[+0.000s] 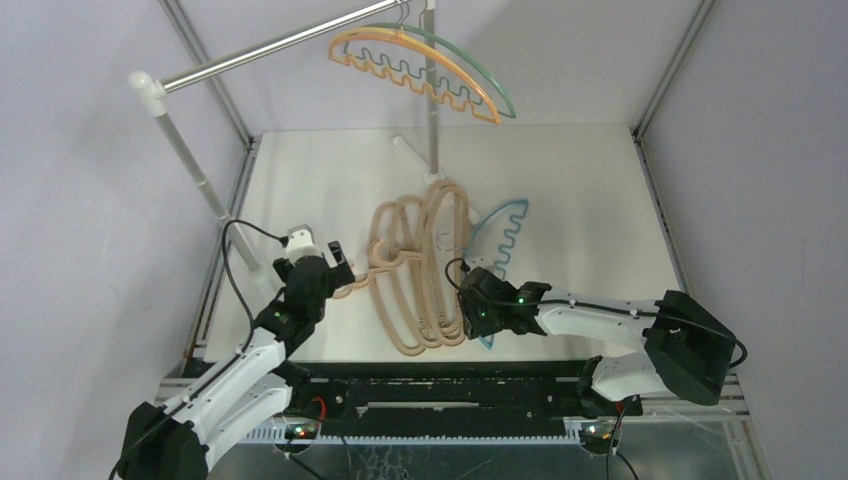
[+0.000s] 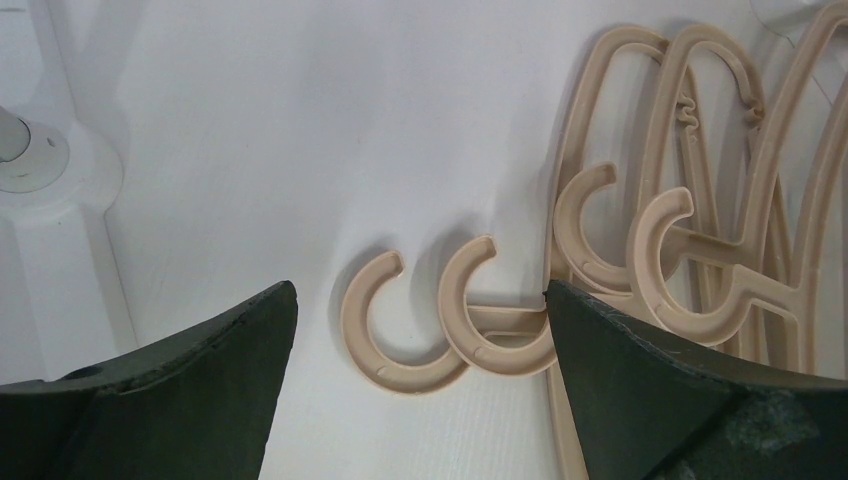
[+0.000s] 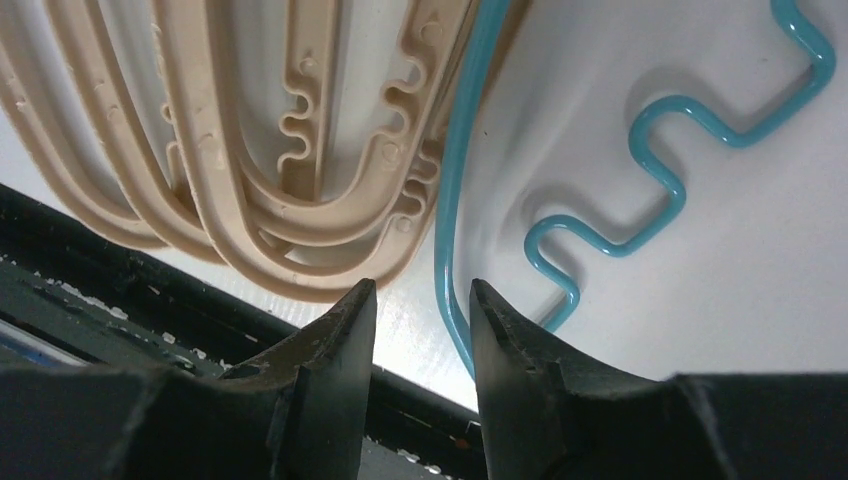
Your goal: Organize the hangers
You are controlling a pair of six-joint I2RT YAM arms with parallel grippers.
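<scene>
Several thick beige hangers [image 1: 420,270] lie stacked in the middle of the table. A thin blue hanger [image 1: 505,235] lies partly over their right side. An orange hanger [image 1: 420,80] and a green hanger [image 1: 478,68] hang on the rail. My left gripper [image 1: 340,268] is open wide at the pile's left, and two beige hooks [image 2: 410,378] lie between its jaws [image 2: 418,290], untouched. My right gripper [image 1: 468,292] is at the pile's near right end. Its jaws [image 3: 420,285] stand narrowly open, with the blue hanger's wire [image 3: 447,250] running between them, next to the beige ends [image 3: 300,220].
A silver rail [image 1: 280,45] on white poles [image 1: 190,165] crosses the back left. One pole's base [image 2: 30,150] shows at the left of the left wrist view. The table's dark front edge [image 3: 120,290] lies just under the right gripper.
</scene>
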